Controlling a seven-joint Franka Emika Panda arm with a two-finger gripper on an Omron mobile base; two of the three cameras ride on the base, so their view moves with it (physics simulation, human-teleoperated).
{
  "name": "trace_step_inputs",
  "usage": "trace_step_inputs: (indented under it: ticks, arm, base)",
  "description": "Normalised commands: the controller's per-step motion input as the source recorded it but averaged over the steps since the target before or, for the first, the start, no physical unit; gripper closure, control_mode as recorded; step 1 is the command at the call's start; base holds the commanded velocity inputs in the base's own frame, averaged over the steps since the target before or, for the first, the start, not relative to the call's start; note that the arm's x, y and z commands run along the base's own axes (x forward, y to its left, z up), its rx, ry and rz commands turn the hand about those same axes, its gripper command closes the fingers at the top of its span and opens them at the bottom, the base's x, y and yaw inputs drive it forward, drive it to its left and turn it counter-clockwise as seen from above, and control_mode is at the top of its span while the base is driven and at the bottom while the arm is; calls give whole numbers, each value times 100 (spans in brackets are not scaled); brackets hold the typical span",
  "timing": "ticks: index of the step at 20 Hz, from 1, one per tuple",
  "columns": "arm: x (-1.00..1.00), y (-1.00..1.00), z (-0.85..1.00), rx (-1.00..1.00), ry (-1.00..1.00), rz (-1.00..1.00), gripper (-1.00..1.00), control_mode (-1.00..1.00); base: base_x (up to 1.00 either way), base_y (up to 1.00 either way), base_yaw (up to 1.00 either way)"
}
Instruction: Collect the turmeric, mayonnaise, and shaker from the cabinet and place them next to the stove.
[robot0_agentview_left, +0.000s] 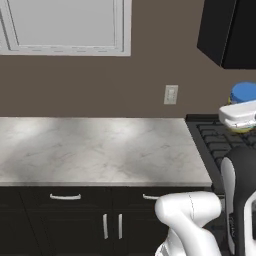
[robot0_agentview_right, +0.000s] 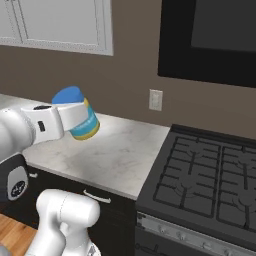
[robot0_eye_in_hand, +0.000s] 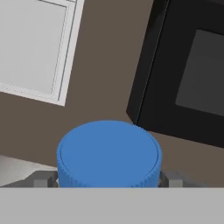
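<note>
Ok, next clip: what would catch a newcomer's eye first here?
The mayonnaise, with its bright blue lid, held tilted in the claw above the pale marble counter. Then the black stove with its cast grates, to the right of the counter.

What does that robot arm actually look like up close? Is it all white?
Mostly white. The arm is made of smooth, rounded white segments with dark joints between them, one bearing a small round white mark. At its end the white gripper has a small dark patch on its side, and the fingers look like small grey blocks. No loose cables show.
</note>
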Motion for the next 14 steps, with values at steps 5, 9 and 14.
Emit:
trace_step_inputs:
  ticks: [5, 9, 14]
  arm:
    - [85, -21, -71, 0, 9, 13, 100, -100]
    - [90, -30, -66, 0, 11, 24, 100, -100]
    - [74, -36, -41, 2, 3, 28, 100, -100]
  base:
    - [0, 0, 0]
    - [0, 0, 0]
    - [0, 0, 0]
